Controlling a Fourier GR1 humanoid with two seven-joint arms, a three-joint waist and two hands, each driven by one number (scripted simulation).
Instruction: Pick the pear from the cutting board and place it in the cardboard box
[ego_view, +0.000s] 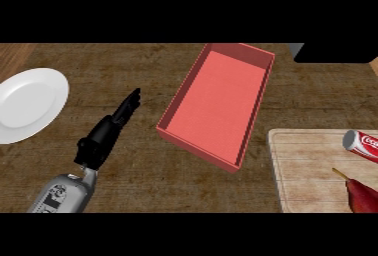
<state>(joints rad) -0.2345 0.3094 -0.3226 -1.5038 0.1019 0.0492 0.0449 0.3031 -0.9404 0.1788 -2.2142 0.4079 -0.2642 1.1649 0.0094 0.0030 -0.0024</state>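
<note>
A dark red pear (362, 196) with a thin stem lies on the pale wooden cutting board (310, 170) at the lower right, partly cut off by the view's edge. The box (218, 102), red-pink and open-topped, stands in the middle of the counter, tilted to the right. My left hand (111, 130) shows at the lower left, left of the box, its fingers straight and pointing up toward the far side, holding nothing. My right hand is out of view.
A red cola can (362, 145) lies on its side on the board's far right part, just beyond the pear. A white plate (29, 104) sits at the left edge. A black object (332, 52) fills the top right corner.
</note>
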